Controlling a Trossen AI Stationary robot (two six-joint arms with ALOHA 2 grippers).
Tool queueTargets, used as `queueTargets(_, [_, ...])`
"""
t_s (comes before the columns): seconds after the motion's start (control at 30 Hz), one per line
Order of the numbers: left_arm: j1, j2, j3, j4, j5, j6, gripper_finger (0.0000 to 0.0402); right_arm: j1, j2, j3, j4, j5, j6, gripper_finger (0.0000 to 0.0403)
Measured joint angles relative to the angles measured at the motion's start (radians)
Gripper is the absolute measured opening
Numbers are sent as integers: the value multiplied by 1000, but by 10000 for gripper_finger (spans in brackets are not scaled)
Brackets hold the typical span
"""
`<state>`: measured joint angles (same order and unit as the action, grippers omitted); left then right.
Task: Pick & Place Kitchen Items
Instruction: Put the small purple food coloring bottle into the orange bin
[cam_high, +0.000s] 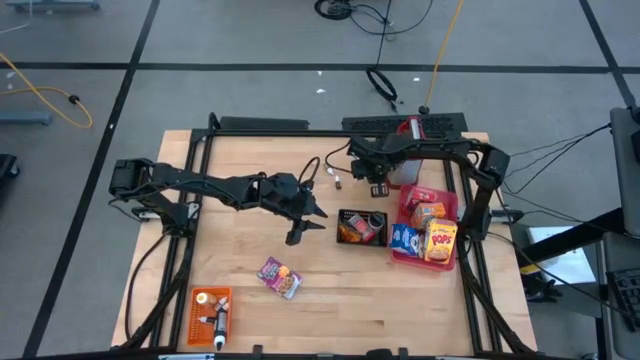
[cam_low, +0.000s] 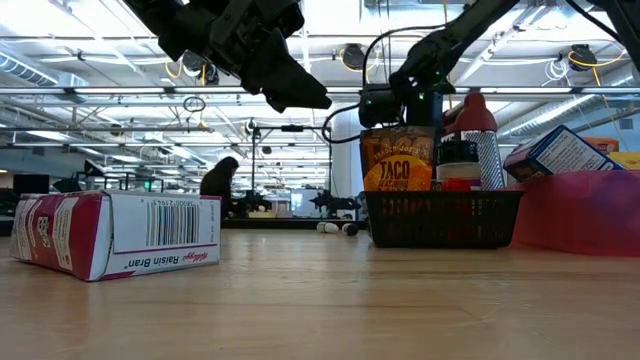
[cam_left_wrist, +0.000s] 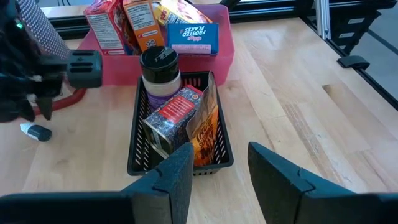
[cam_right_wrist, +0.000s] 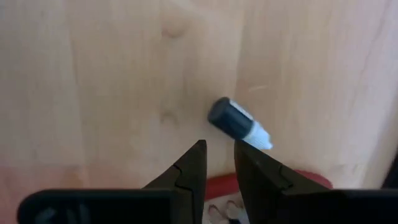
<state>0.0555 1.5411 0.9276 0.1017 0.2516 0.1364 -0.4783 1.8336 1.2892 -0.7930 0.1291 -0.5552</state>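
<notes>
Pale wooden worktop (cam_high: 320, 290) carries, right of centre, a small dark-capped white bottle (cam_right_wrist: 239, 124) beneath the empty, nearly pressed-together right pincer (cam_right_wrist: 219, 163), apparently reaching; it likely needs spreading first, while the empty, spread left pincer (cam_left_wrist: 214, 168) hovers centre-frame.

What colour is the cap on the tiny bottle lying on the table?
Dark, nearly black, on a white bottle. It shows best in the right wrist view.
</notes>
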Motion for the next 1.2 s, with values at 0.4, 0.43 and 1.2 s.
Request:
queueTargets(0.4, [0,0,0,7,0,12,152,-1,0,-108,118,52,-37,73])
queueTargets(0.43, [0,0,0,7,0,12,152,-1,0,-109,116,52,-37,73])
queueTargets(1.2, [0,0,0,8,0,42,152,17,-8,-69,191,128,-106,73])
